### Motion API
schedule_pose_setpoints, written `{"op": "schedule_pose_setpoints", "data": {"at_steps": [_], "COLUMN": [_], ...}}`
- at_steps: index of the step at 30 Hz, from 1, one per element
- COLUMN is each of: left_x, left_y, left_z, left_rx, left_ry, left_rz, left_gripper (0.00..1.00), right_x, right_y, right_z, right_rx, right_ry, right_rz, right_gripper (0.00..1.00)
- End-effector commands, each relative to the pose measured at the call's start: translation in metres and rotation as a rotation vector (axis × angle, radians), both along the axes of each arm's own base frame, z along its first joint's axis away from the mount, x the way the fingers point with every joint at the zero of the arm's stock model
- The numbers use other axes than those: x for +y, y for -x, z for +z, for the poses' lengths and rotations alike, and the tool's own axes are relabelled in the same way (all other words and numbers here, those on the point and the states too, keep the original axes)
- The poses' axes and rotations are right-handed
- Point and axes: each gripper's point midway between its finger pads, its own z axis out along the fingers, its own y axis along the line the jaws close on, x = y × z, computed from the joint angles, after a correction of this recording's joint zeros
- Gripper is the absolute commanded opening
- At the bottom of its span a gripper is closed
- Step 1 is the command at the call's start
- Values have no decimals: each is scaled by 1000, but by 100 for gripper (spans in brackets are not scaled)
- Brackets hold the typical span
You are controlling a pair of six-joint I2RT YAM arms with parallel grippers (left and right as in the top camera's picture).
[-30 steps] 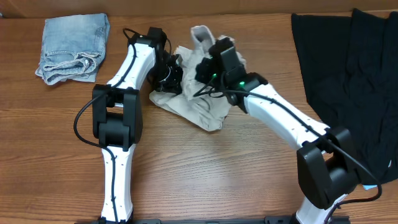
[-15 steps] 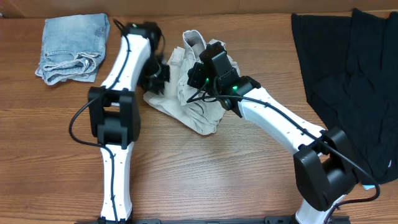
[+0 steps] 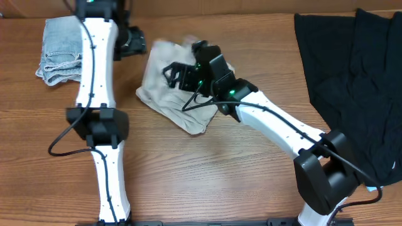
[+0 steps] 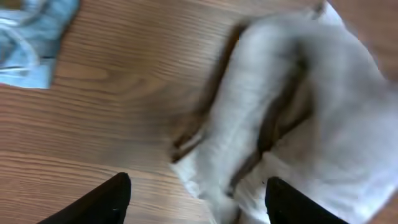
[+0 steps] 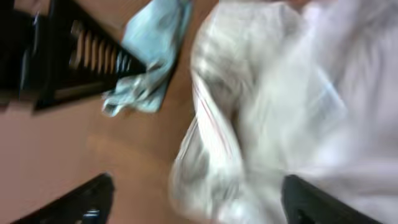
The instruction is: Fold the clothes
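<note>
The wooden counter [image 3: 207,169] carried large black garments [image 3: 352,81] along its right side. The cream shorts [image 3: 160,100] lay crumpled near the middle back, with a denim garment [image 3: 59,59] at far left. The right pincer [image 3: 176,74] hung spread open over the shorts. The left pincer [image 3: 133,43] stood open just beside them, gripping nothing.

Shorts [image 3: 157,95] central on table [image 3: 220,182], denim garment [image 3: 59,58] to left, large garments [image 3: 352,81] far right
</note>
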Motion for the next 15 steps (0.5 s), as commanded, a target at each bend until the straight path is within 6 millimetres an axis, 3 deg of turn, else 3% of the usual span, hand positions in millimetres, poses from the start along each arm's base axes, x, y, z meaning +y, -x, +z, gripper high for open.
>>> {"op": "schedule_pose_setpoints", "data": {"at_steps": [1,4,8,12,15], "left_x": [16,17,1,-21,-29], "left_y": [-3,-2,-2,-8,-12], "left_z": [8,8,8,-2,-17], "left_rx": [-25,-24,-36,-50,-43], "left_ry": [22,19,49,32,20], "left_rz": [50,15,-152,-334,-411], "left_gripper": [72,72,73,84,93], "right_x": [23,9,-35,-89,-115], "right_y": [20,12,-8,-20,-22], "right_z": [18,12,-10,-32,-41], "right_rx": [-78,-33,127,246,299], "right_ry": [-30,-24,-3,46,68], "right_rz": [203,152,-15,-120,-158], "right_gripper": [100,100,100,100,100]}}
